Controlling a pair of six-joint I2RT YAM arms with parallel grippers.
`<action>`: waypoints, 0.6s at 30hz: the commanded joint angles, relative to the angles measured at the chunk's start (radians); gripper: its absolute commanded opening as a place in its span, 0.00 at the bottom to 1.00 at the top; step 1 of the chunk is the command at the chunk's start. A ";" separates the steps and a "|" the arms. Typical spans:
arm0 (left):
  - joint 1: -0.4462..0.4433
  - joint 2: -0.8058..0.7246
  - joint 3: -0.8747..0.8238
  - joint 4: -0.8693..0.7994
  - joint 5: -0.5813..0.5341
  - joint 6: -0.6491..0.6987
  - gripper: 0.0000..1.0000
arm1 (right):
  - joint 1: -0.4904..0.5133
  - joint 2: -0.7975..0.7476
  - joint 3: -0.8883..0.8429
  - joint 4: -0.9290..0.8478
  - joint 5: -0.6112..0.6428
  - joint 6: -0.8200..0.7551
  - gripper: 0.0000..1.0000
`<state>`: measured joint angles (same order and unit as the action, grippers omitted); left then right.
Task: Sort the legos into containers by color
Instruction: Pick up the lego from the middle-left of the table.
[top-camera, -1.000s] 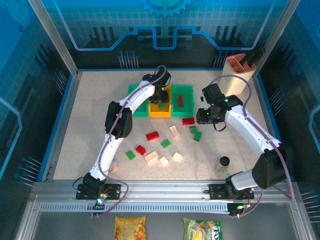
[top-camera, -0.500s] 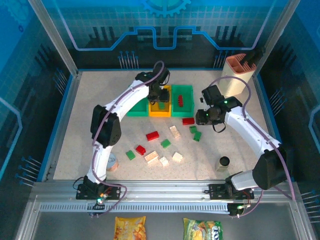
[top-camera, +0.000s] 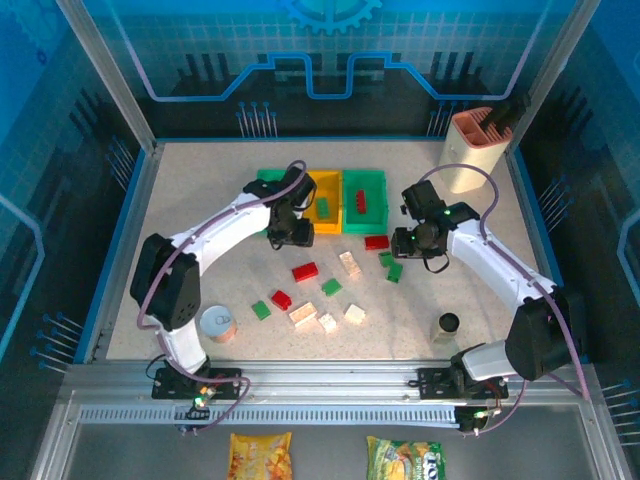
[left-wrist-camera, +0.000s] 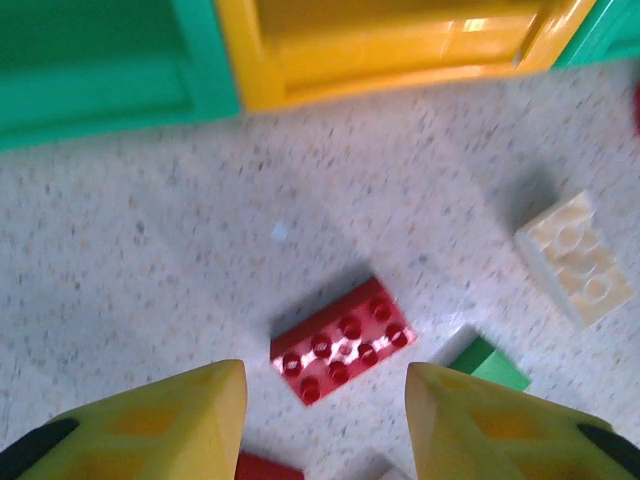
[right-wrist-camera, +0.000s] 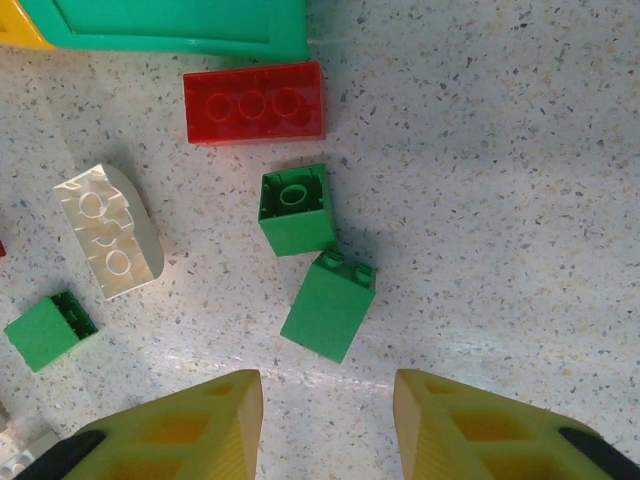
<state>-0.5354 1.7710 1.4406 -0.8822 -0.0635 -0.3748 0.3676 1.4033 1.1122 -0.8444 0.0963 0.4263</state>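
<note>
1. Seen from above, the three small open plastic bins joined in a row (top-camera: 334, 182) sit in the upper middle of the frame on the speckled table (top-camera: 180, 200) — green, yellow-orange, green
2. A small red brick (top-camera: 361, 203) lies in the right-hand green bin (top-camera: 380, 190), and something green, too small to make out, lies in the yellow-orange bin (top-camera: 310, 190)
3. The loose plastic legos (top-camera: 303, 314) are scattered across the middle of the table below the bins: red, green and cream pieces, none of them in a gripper
4. The left gripper (top-camera: 288, 236) (left-wrist-camera: 325, 375) hangs just below the yellow-orange bin; in its wrist view the yellow fingers (left-wrist-camera: 150, 420) stand wide apart at the bottom edge with nothing between them
5. Just ahead of those fingers, at lower centre, a red eight-stud brick (left-wrist-camera: 343, 340) (top-camera: 305, 271) lies flat on the table, with a cream four-stud brick (left-wrist-camera: 575, 262) at the right edge
6. The right gripper (top-camera: 408, 243) (right-wrist-camera: 328, 385) sits right of centre in the top view, below the right-hand green bin; it is spread wide as well, holding nothing
7. In its wrist view an upper green brick (right-wrist-camera: 296, 208) and a lower green brick (right-wrist-camera: 329, 305) lie just above the fingertips, touching or nearly so — I can't tell which; a long red brick (right-wrist-camera: 254, 102) lies above them beside the bin's edge
8. A round tin can (top-camera: 215, 322) stands at lower left, a small black cup (top-camera: 448, 322) at lower right, a tall beige-and-salmon holder (top-camera: 470, 145) at upper right
</note>
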 joint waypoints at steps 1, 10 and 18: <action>-0.019 -0.070 -0.075 0.000 0.016 -0.049 0.47 | 0.014 -0.015 -0.014 0.003 -0.014 0.013 0.41; -0.097 -0.168 -0.262 -0.012 -0.007 -0.202 0.54 | 0.016 -0.024 -0.017 -0.004 -0.010 0.007 0.41; -0.162 -0.234 -0.384 -0.007 -0.021 -0.325 0.60 | 0.018 -0.015 -0.032 0.003 -0.015 -0.012 0.42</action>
<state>-0.6746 1.5761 1.0832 -0.8814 -0.0669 -0.6170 0.3729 1.4025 1.0935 -0.8433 0.0963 0.4248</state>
